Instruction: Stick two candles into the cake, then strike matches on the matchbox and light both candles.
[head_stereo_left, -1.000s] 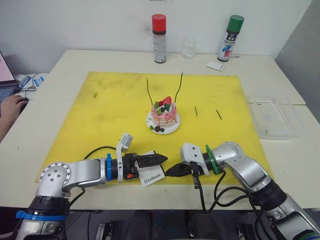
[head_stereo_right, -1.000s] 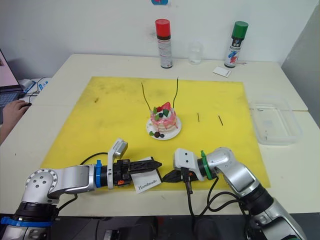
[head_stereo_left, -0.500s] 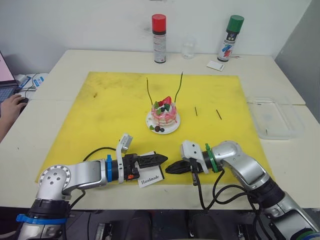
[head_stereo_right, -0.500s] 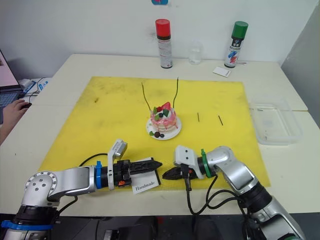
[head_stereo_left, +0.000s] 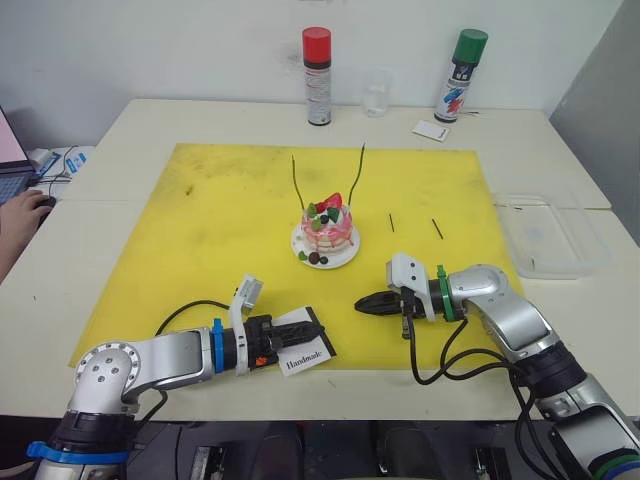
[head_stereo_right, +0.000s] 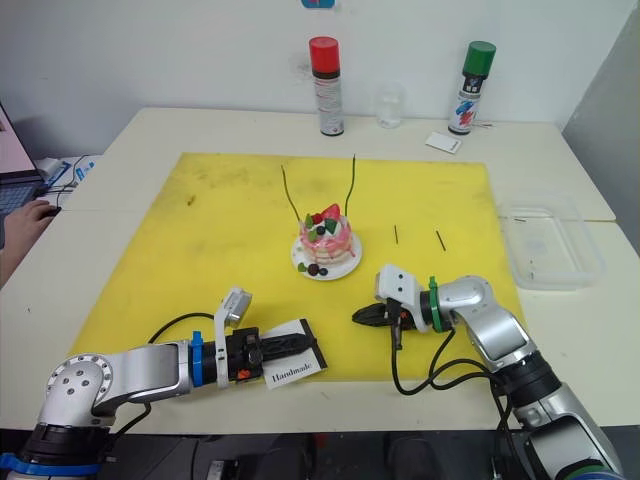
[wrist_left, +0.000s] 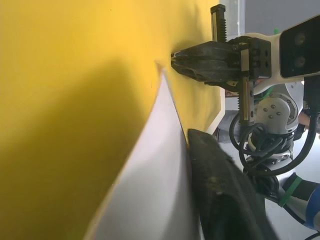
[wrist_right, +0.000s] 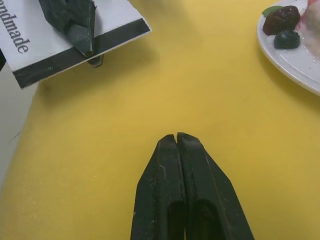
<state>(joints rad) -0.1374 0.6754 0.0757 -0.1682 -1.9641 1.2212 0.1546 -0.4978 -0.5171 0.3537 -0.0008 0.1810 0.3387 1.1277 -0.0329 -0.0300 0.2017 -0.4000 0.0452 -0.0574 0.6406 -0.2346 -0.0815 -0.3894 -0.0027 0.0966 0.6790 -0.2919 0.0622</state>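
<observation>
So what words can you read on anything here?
"Handmade": on the white matchbox held in the left claw.
Red-capped spray can: label too small to read.
Green-capped spray can: label too small to read.
Small white card: nothing readable.

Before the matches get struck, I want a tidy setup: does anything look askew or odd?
Yes. The two candles in the cake splay apart instead of standing straight. Both matches lie untouched on the mat while the right hand is shut on nothing.

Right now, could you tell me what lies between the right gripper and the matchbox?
Nothing: in the right wrist view, only bare yellow mat separates the shut right gripper from the matchbox clamped by the left gripper.
</observation>
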